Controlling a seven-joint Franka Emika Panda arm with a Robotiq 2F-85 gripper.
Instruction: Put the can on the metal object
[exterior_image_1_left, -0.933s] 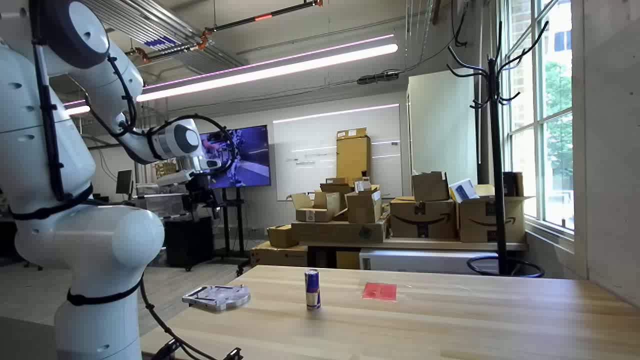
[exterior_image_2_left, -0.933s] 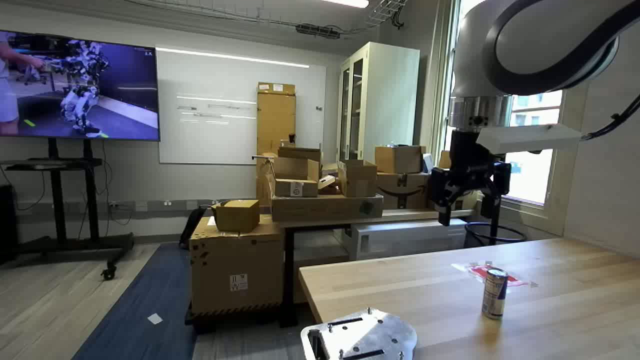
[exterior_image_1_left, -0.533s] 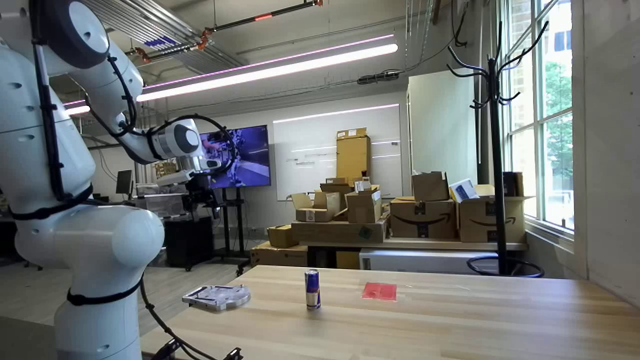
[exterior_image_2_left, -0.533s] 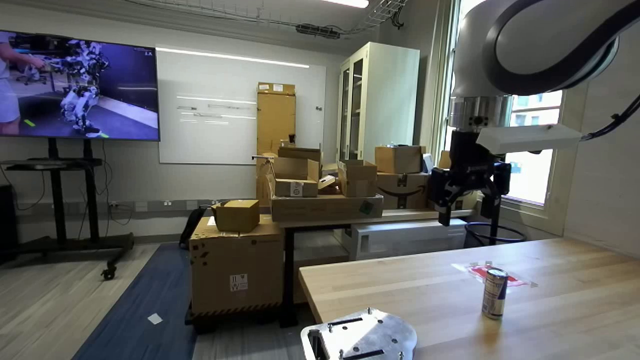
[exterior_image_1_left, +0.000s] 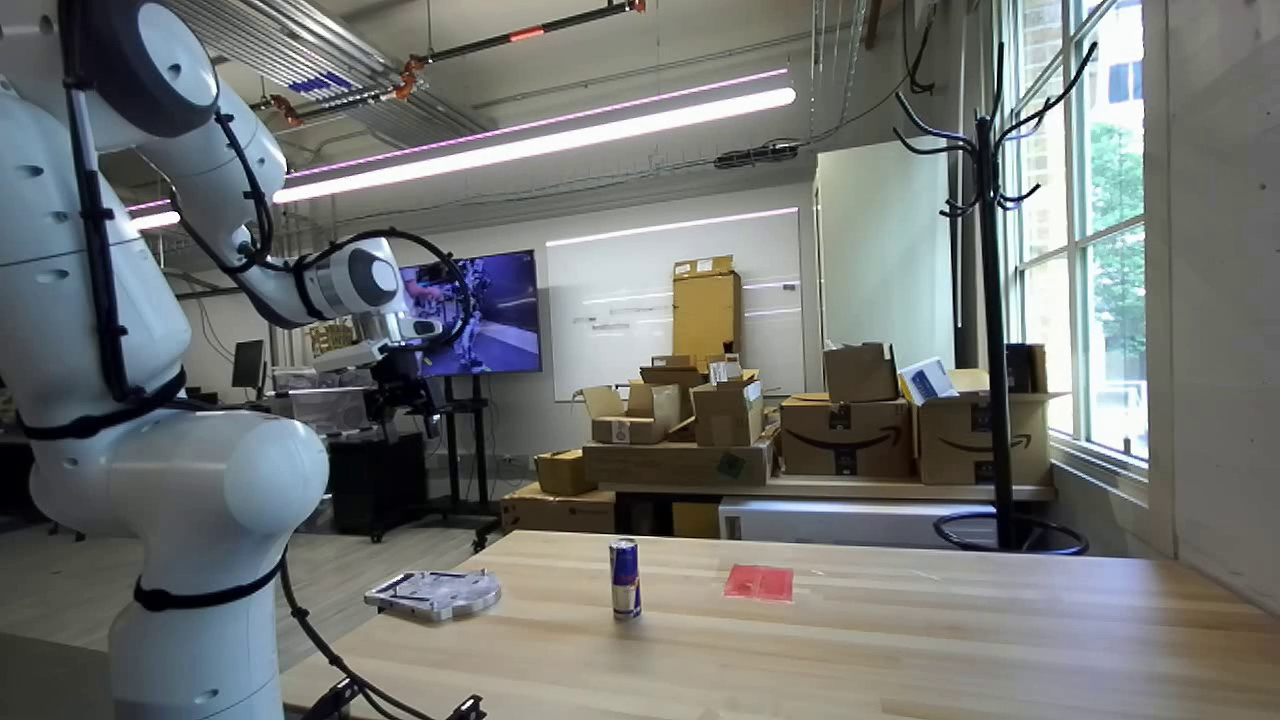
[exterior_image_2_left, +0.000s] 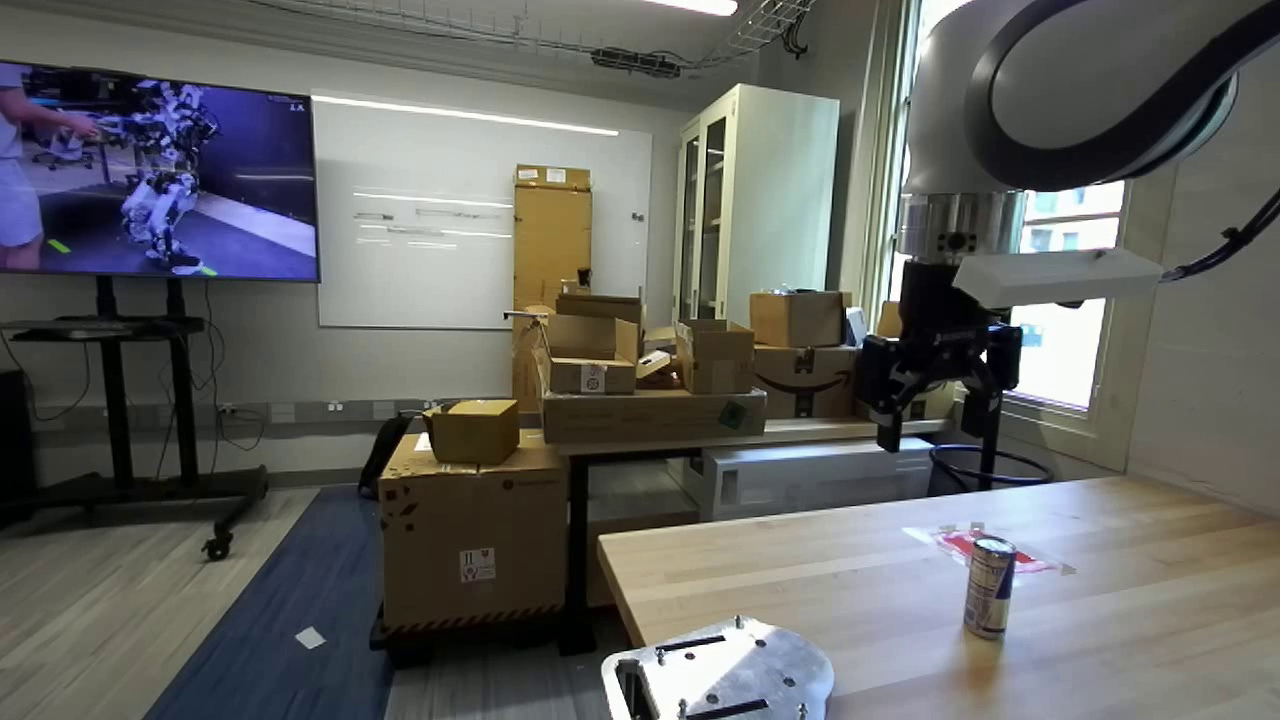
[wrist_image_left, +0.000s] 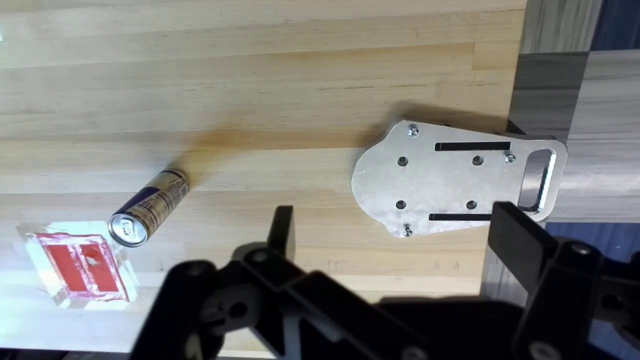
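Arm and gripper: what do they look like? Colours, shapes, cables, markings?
The arm is white and rounded, with dark grey trim at joints. A black cable runs along it, and black straps circle it in places. A silver collar meets the gripper, which is black, with jointed linkages and two blocky fingers. No lettering is legible.

Robotics lab, office-like room. In an exterior view: robot arm (exterior_image_1_left: 205, 450) left of whiteboard (exterior_image_1_left: 630, 270), ceiling pipes (exterior_image_1_left: 525, 34) above and left of whiteboard, coat rack (exterior_image_1_left: 994, 330) right of whiteboard. In both exterior views: TV (exterior_image_2_left: 262, 150) left of whiteboard, showing humanoid (exterior_image_2_left: 160, 205); cabinet (exterior_image_2_left: 775, 200) right of whiteboard; boxes (exterior_image_2_left: 650, 415) stacked in front of whiteboard.
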